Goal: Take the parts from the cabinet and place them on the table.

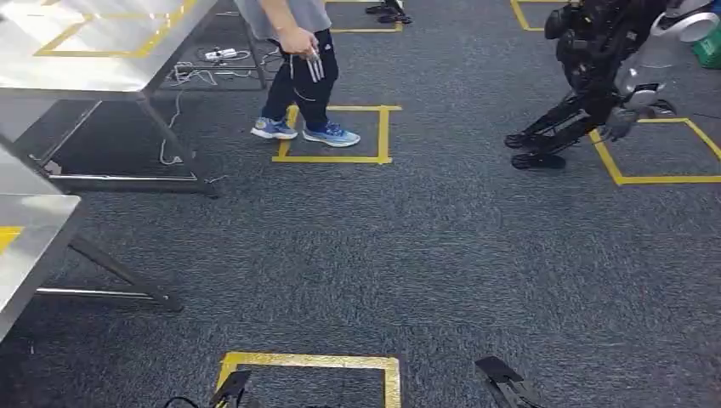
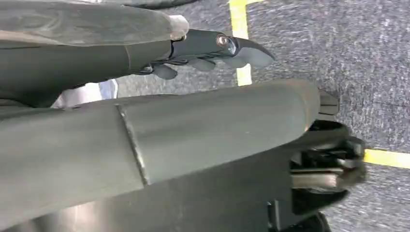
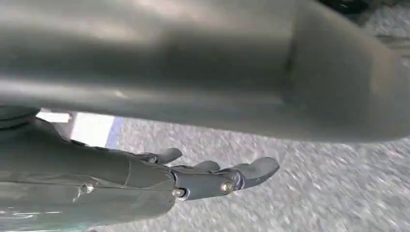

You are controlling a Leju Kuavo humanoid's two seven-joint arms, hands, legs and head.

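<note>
Left robot hand (image 2: 212,50) hanging with fingers loosely spread, holding nothing, right robot hand (image 3: 212,176) likewise apart and empty — dark grey carpet floor (image 3: 314,193) beyond both, yellow tape line (image 2: 239,29) past the left fingertips.

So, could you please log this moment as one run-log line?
left hand: open, empty | right hand: open, empty | person: holding metal parts | table: ahead-left

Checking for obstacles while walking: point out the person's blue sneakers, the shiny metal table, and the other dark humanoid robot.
blue sneakers (image 1: 331,134), head view, the shoe's upper.
shiny metal table (image 1: 93,51), head view, bare tabletop.
dark humanoid robot (image 1: 595,59), head view, its torso.
</note>
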